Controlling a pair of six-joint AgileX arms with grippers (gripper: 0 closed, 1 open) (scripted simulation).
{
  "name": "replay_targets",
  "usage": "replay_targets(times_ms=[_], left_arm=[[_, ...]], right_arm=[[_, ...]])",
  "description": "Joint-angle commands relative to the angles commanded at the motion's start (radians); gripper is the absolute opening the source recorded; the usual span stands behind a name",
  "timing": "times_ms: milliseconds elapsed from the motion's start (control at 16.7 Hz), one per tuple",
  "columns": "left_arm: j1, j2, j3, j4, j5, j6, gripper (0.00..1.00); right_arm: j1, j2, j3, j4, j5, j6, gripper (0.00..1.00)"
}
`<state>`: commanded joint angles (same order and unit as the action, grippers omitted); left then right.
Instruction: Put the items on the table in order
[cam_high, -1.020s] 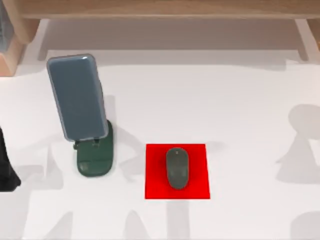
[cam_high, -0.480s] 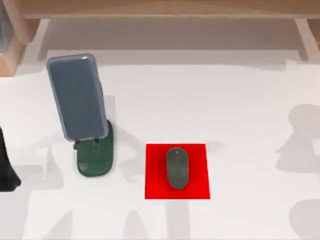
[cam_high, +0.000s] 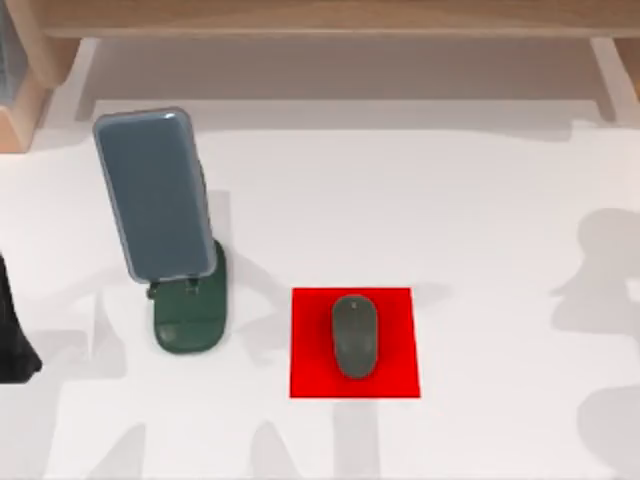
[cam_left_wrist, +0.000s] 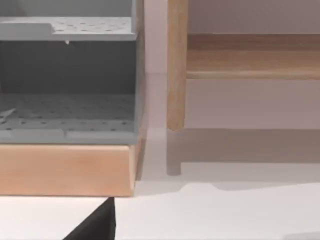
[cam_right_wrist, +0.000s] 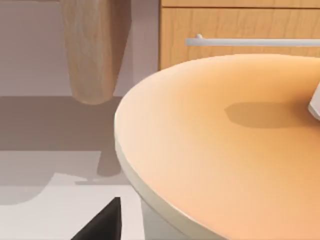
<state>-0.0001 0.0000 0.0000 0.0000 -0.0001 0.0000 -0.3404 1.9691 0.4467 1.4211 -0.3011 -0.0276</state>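
Lighting is bright and even, without glare. Soft grey shadows fall across the white surface, densest at its right edge and beside the stand. Edges render slightly soft.

Phone left, mouse middle-ish

Phone leans on the stand; to its right, mouse sits on the square mat.

On the white table we see a dark green stand at left and a flat red square beside it.
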Motion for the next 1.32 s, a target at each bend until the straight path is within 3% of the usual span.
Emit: replay_targets(times_ms=[660, 1320], left_arm=[[0.000, 0.000, 0.000, 0.000, 0.000, 0.000, 1.00], [0.000, 0.000, 0.000, 0.000, 0.000, 0.000, 1.00]], right_arm=[[0.000, 0.000, 0.000, 0.000, 0.000, 0.000, 0.02], [-0.001, -0.014, -0.001, -0.014, -0.001, 0.002, 0.00]])
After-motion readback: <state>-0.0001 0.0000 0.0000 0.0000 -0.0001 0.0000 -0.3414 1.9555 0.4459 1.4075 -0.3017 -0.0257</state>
